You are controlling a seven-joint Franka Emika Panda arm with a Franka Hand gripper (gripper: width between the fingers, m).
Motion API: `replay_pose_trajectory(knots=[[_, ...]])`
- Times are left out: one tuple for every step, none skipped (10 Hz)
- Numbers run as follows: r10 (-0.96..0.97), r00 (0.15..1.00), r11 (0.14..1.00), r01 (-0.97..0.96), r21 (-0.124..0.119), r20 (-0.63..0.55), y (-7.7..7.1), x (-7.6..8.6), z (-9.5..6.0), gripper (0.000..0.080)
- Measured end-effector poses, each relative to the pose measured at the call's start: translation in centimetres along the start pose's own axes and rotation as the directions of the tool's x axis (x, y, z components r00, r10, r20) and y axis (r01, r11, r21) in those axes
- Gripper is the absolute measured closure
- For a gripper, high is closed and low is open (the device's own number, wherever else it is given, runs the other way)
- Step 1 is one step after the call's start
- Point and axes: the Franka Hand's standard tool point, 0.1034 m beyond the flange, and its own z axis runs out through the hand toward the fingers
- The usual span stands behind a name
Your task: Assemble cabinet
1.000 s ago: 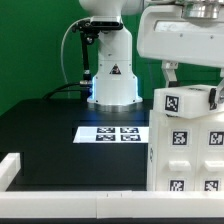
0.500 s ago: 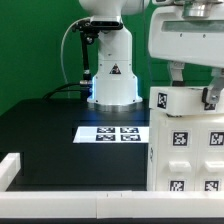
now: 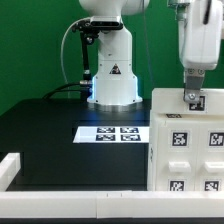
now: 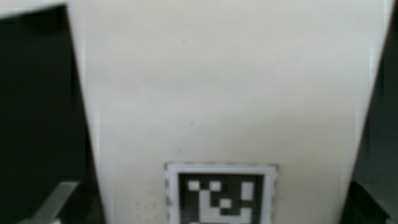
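White tagged cabinet stands upright at exterior view's right; tags face camera.

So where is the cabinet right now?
The cabinet stands at the exterior view's right edge, just right of the marker board, with the gripper at its top.

No readable text; warning triangle sign on robot base.
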Motion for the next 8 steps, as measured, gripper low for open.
replay_pose_trajectory(knots=[[-0.023,1.000,1.000,0.023,-0.001,0.000,0.0,0.0,0.0,0.0243],[-0.024,1.000,1.000,0.024,-0.002,-0.001,0.0,0.0,0.1,0.0155],[-0.031,1.000,1.000,0.031,-0.002,-0.002,0.0,0.0,0.1,0.0049],[-0.135,0.991,0.991,0.135,0.012,0.019,-0.1,-0.6,-0.6,0.0015],[-0.204,0.978,0.979,0.203,0.034,0.050,-0.1,-1.4,-1.6,0.0015],[-0.309,0.949,0.951,0.306,0.050,0.067,0.2,-2.0,-2.8,0.0003],[-0.449,0.891,0.893,0.444,0.073,0.063,0.3,-2.0,-3.3,0.0003],[-0.493,0.868,0.869,0.489,0.074,0.056,0.2,-1.8,-3.2,0.0002]])
